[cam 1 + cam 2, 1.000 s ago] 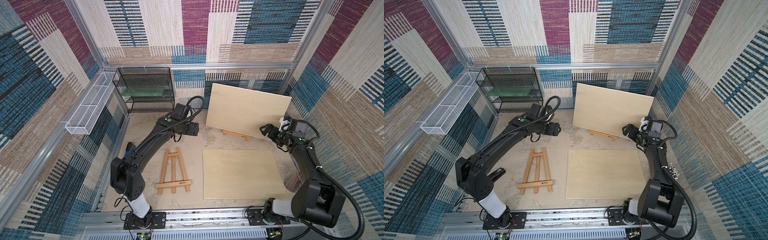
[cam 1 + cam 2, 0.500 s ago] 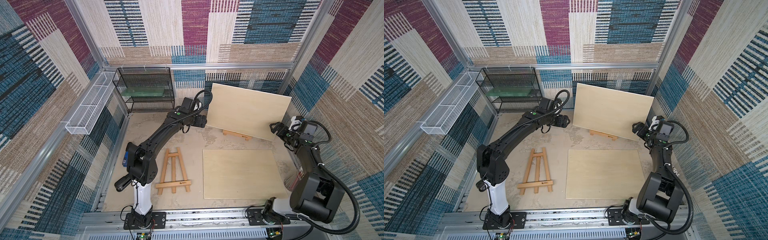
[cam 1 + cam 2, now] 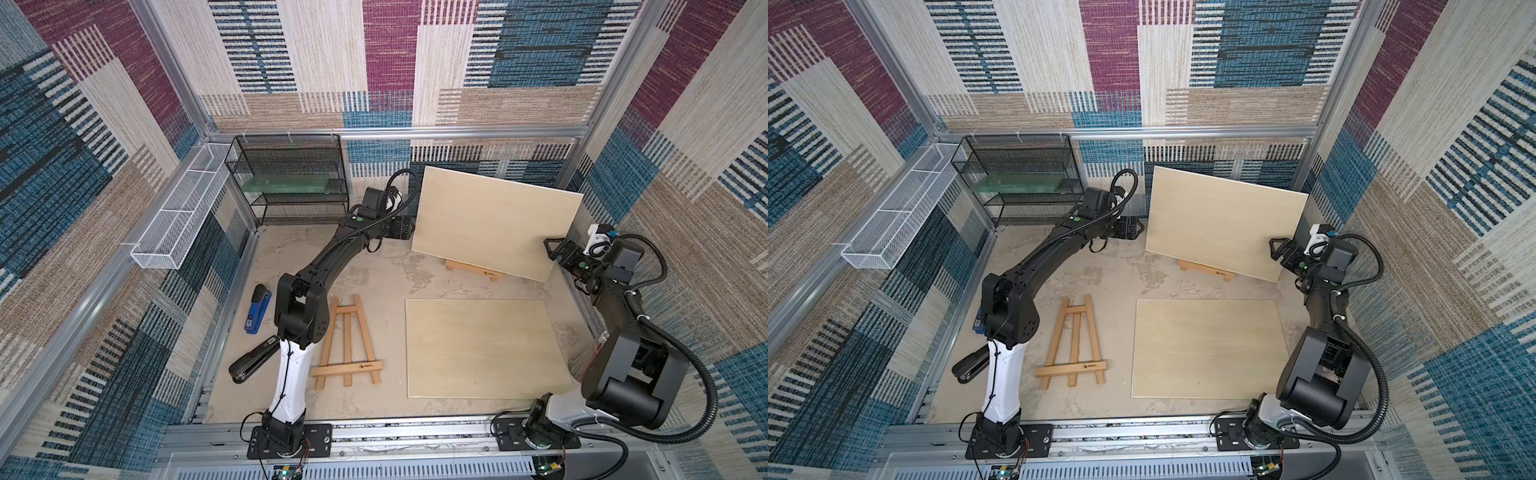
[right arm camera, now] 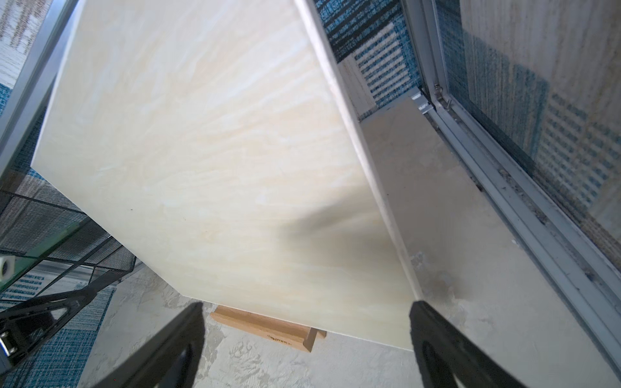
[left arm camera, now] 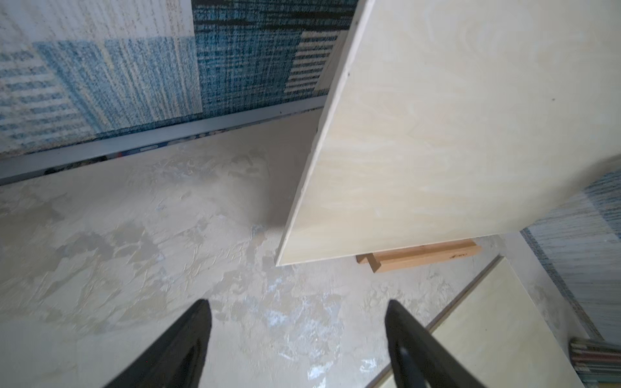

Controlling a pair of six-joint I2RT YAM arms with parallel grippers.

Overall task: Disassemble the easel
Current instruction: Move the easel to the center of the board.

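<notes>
A pale wooden board (image 3: 494, 226) (image 3: 1225, 220) leans upright on the standing easel at the back. Only the easel's wooden ledge (image 3: 473, 270) (image 5: 420, 255) (image 4: 265, 324) shows under it. My left gripper (image 3: 409, 228) (image 5: 297, 304) is open beside the board's left edge (image 5: 453, 134), with nothing between its fingers. My right gripper (image 3: 550, 248) (image 4: 307, 304) is open at the board's right edge (image 4: 201, 151), and I cannot tell whether it touches the board. A second easel (image 3: 347, 340) lies flat on the table at the front left.
A second board (image 3: 482, 347) lies flat at the front right. A blue stapler (image 3: 257, 307) and a black stapler (image 3: 253, 361) lie by the left arm's base. A black mesh shelf (image 3: 291, 178) and a white wire basket (image 3: 178, 212) stand at the back left.
My left arm has stretched back and to the right, bringing its gripper up to the board's left edge. My right gripper has shifted slightly back along the board's right edge.
</notes>
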